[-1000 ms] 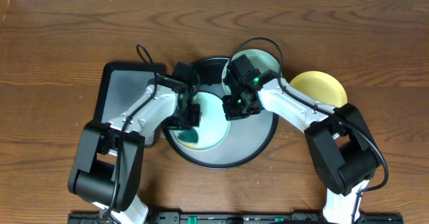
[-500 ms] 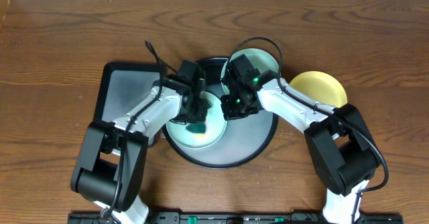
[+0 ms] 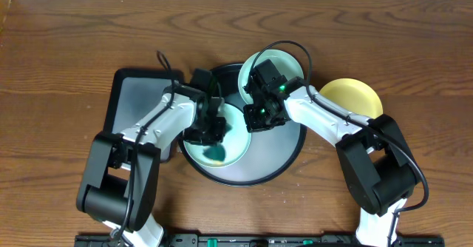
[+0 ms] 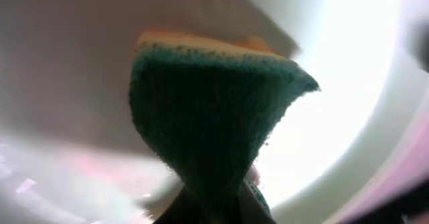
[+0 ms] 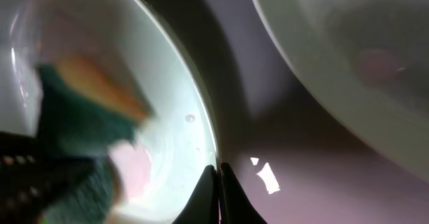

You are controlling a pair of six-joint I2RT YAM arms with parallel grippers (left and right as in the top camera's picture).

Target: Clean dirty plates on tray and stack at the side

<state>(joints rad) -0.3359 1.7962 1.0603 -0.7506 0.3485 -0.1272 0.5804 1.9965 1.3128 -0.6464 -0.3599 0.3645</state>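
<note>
My left claw stays clamped on the green-and-yellow scrubbing sponge, now swept back across the pale turquoise round plate. My right claw pinches its rim on the large round black tray. Still scrubbing, I judge; stacking not yet due.

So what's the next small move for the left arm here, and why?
Probably sweep the sponge across the mint plate: the left fingers hold it in the plate while the right fingers pinch its rim, steadying it on the tray.
</note>
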